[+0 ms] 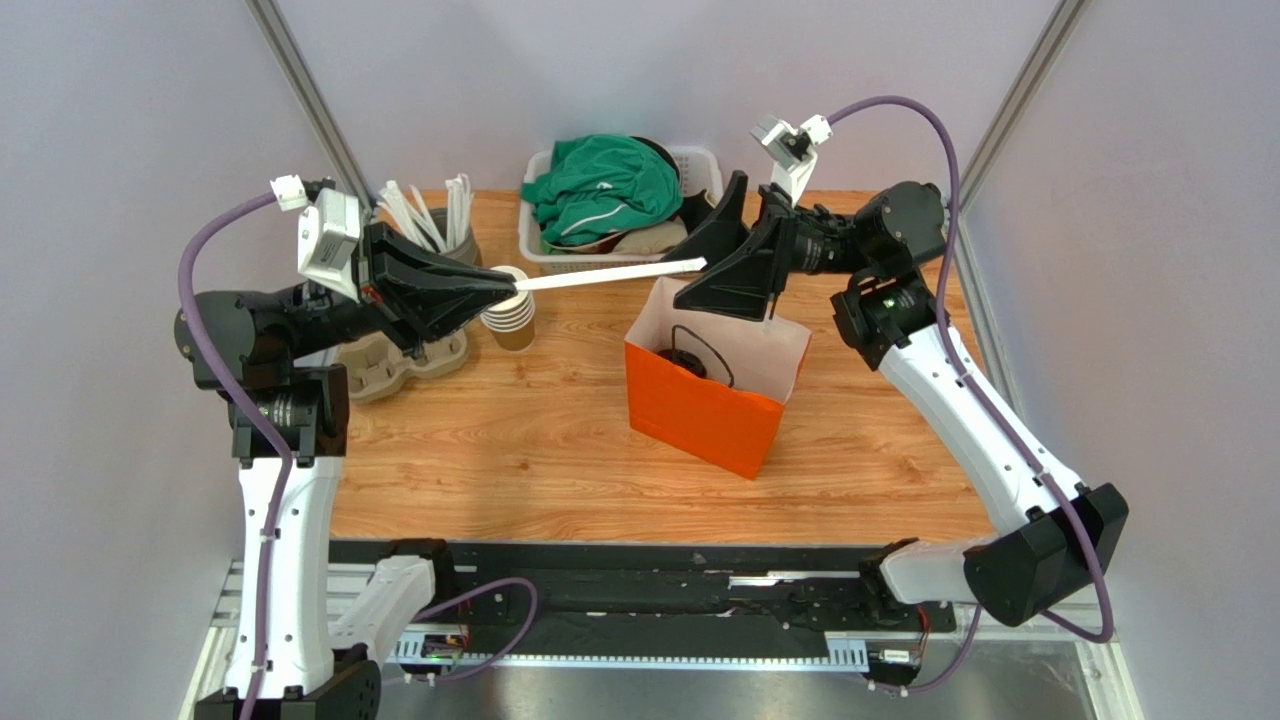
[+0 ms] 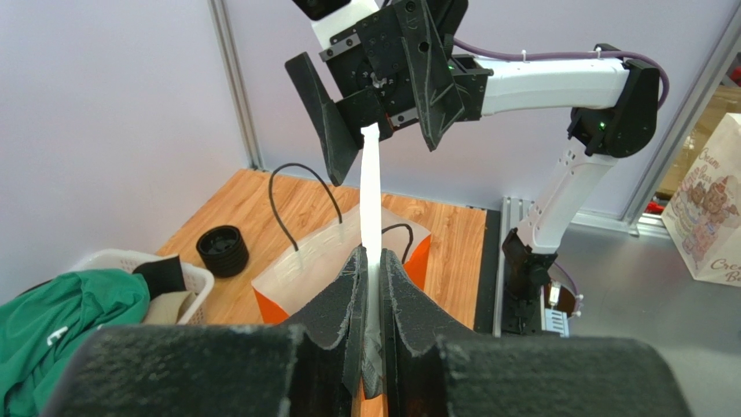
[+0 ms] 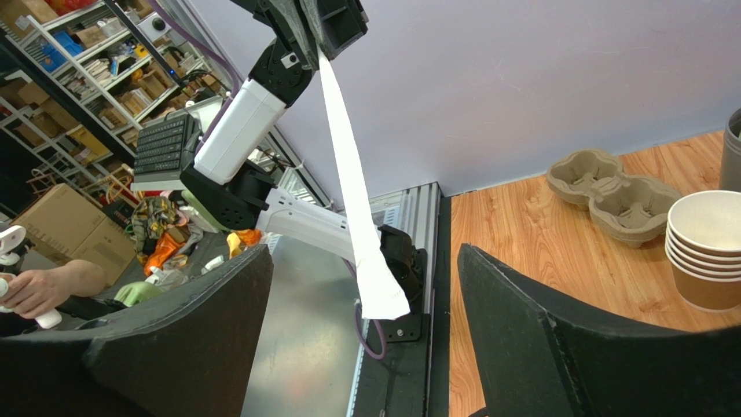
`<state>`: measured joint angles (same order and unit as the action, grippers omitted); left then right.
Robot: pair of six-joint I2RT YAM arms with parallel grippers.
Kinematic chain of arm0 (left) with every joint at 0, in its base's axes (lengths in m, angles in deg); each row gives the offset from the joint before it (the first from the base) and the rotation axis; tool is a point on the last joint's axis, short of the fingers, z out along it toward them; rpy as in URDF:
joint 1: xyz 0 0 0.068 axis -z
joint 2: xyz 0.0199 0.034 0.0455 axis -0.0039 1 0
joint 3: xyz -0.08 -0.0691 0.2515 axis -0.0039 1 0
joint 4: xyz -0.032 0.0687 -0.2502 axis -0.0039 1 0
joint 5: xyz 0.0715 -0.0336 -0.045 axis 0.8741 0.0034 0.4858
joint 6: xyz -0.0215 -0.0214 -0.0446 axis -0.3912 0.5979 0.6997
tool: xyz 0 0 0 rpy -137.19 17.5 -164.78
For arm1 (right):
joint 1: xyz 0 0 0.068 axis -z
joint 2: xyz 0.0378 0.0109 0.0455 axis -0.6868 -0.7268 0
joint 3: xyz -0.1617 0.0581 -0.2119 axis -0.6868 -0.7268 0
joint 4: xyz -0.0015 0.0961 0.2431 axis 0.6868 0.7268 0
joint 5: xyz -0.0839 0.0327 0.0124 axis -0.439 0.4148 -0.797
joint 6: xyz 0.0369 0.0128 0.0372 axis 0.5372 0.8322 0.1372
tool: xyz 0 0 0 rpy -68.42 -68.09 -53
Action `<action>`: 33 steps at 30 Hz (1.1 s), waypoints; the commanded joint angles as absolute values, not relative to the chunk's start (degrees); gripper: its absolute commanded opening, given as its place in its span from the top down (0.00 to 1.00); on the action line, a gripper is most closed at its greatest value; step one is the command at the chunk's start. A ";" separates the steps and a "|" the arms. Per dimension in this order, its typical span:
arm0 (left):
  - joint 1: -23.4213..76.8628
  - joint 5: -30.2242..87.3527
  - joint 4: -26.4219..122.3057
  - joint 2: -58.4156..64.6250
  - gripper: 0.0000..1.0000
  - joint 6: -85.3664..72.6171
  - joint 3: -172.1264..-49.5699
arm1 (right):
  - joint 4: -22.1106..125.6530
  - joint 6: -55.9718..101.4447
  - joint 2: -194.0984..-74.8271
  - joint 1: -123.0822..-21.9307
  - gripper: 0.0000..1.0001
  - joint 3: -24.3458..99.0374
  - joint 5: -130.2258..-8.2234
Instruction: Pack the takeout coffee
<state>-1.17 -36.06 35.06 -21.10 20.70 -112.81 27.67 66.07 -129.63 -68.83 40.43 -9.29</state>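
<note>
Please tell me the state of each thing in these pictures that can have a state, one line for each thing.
Left claw: shut on the wrapped straw.
Right claw: open, one jaw on each side of the straw's free end, not gripping it.
Orange paper bag: upright, mouth open.
Paper cup stack: upright, lidless.
Cup carrier: visible wells empty.
White basket: filled with green cloth.
</note>
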 commanded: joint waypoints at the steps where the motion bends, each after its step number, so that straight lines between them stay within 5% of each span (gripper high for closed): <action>1: -0.13 -34.89 33.70 -20.97 0.90 18.53 -112.51 | 24.55 67.34 -128.88 -69.31 0.19 40.64 -10.68; 33: 0.04 -32.17 35.19 -21.41 0.89 14.83 -106.71 | 19.36 72.08 -133.89 -72.12 0.53 43.98 -9.89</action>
